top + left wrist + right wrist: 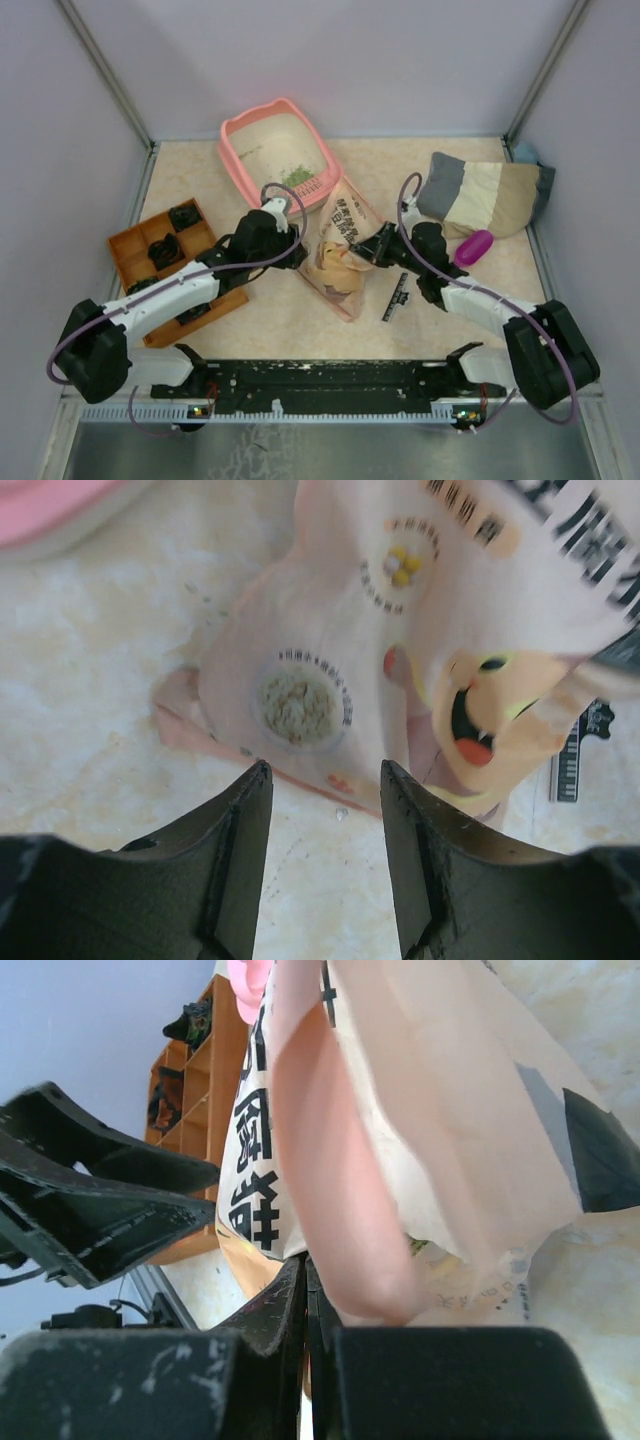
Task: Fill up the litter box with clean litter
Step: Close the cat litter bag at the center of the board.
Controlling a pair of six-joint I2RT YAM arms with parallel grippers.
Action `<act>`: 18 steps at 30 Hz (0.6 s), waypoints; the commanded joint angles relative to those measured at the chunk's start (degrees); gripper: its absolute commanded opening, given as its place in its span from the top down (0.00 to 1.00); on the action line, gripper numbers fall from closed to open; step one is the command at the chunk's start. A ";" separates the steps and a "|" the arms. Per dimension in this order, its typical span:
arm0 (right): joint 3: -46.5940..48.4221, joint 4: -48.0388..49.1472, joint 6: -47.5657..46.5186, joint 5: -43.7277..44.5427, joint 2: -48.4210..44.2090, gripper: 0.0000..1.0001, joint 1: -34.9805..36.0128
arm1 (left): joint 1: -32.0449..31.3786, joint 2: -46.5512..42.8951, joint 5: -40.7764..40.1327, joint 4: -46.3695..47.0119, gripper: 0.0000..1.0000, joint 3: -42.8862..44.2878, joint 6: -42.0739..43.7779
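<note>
The salmon-pink litter box (240,150) stands at the back centre. A small pile of green clean litter (298,177) lies in its near right corner. The beige printed paper bag (340,250) lies tilted in front of the box. My left gripper (292,250) is open and empty at the bag's left side. In the left wrist view its jaws (325,775) stand apart just short of the bag's bottom edge (330,650). My right gripper (374,247) is shut on the bag's right edge, and in the right wrist view (306,1280) the bag (440,1110) hangs over it.
An orange compartmented tray (130,245) with black parts stands left, under my left arm. A magenta scoop (473,247) lies right, beside a striped cushion (485,195). A black ruler strip (397,297) lies near the bag. A corner of the litter box (50,510) shows in the left wrist view.
</note>
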 commanded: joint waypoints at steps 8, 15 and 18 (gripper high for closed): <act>3.99 10.23 8.07 14.44 6.16 1.00 14.61 | 2.01 -0.74 -0.10 -6.98 0.53 5.96 0.94; 4.50 -0.76 -2.87 21.78 -0.41 1.00 12.15 | 0.50 -4.07 13.46 -2.44 0.56 -0.27 -5.94; 4.44 -3.88 -7.21 19.75 -1.13 1.00 8.52 | -0.26 -4.11 13.47 3.39 0.57 -6.67 -9.32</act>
